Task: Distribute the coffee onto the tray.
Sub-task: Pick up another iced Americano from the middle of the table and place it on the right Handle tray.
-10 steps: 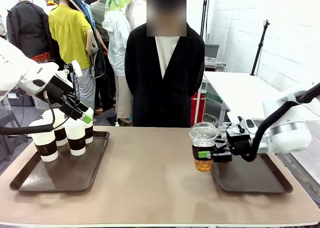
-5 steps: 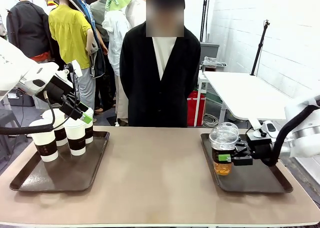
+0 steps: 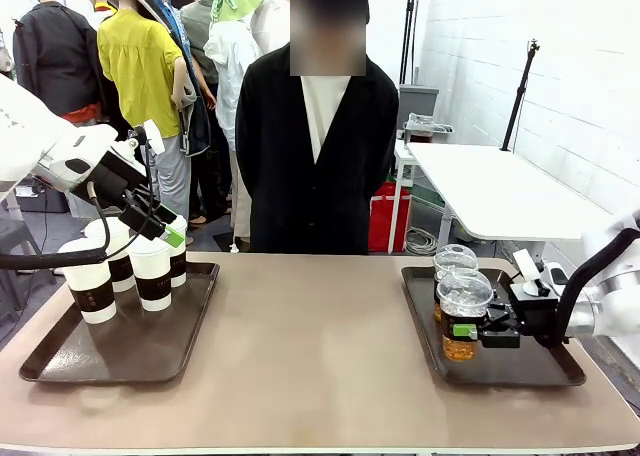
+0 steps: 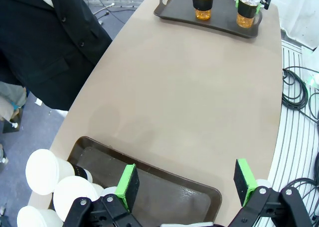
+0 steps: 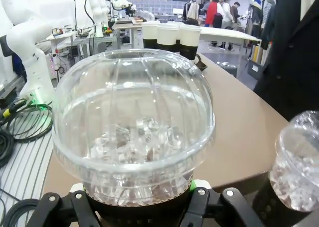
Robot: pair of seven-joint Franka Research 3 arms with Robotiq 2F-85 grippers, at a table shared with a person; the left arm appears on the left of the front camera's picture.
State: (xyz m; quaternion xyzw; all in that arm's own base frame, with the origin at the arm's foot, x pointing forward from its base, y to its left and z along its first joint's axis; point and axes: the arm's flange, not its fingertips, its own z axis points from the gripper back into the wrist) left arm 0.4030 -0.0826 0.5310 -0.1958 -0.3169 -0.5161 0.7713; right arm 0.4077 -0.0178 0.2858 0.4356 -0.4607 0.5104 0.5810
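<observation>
Several white lidded coffee cups [image 3: 152, 271] with brown sleeves stand on the left tray [image 3: 60, 361]. My left gripper [image 3: 158, 231] hovers over them, open and holding nothing; in its wrist view, the gripper [image 4: 187, 184] looks down past the cups [image 4: 47, 172]. My right gripper [image 3: 463, 329] is shut on a clear dome-lidded cup of amber coffee [image 3: 464, 311], low over the right tray [image 3: 520, 371]. I cannot tell whether the cup touches the tray. A second dome-lidded cup [image 3: 453, 264] stands just behind it. In the right wrist view, the held cup [image 5: 134, 132] rises from the gripper [image 5: 137, 207].
A person in a black coat [image 3: 320, 166] stands at the table's far edge, hands out of sight. The brown tabletop [image 3: 310, 346] lies between the two trays. Cables [image 4: 299, 92] lie on the floor beside the table.
My right arm has carried the dome-lidded cup rightward from the right tray's left edge further over the tray, beside the other dome cup. The left arm has not moved.
</observation>
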